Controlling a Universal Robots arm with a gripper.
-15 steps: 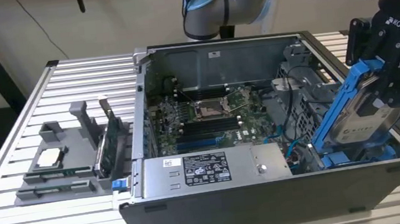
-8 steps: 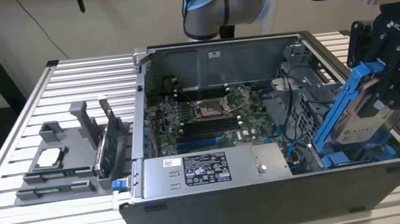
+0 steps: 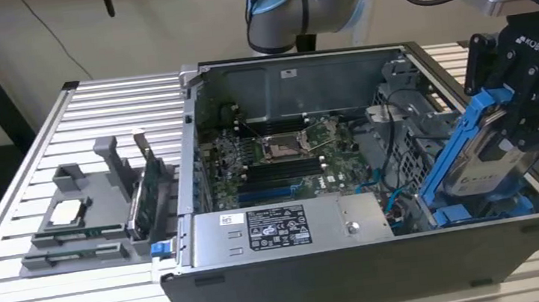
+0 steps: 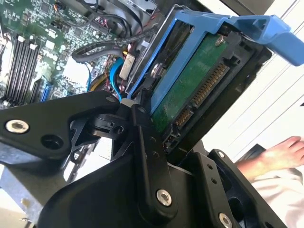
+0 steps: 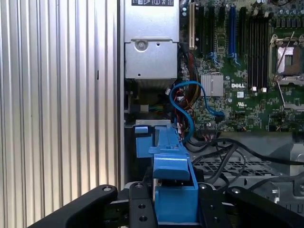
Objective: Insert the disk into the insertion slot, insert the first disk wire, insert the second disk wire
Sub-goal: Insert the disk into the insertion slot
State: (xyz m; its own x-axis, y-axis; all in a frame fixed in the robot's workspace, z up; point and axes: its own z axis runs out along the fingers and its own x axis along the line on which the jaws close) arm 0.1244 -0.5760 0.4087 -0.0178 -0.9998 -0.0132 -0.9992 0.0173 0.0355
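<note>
My gripper (image 3: 520, 128) is shut on the disk (image 3: 486, 158), a silver drive in a bright blue carrier frame. It holds the disk tilted, nearly on edge, over the front corner of the open computer case (image 3: 361, 261) at the exterior view's right. Below it lies the insertion slot (image 3: 482, 211) with its blue rails. The first wrist view has the carrier's blue edge (image 5: 173, 190) between the black fingers (image 5: 137, 206), and the slot's blue tab (image 5: 142, 140) beyond. In the second wrist view the disk's green board and connector (image 4: 192, 85) face the camera. A blue wire (image 5: 186, 102) loops loose beside the slot.
A grey labelled power supply box (image 3: 283, 226) fills the case's front. The green board (image 3: 281, 157) lies behind it. A grey fixture (image 3: 86, 215) holding parts stands on the slatted table at the exterior view's left. A person's hand (image 4: 278, 154) rests outside the case.
</note>
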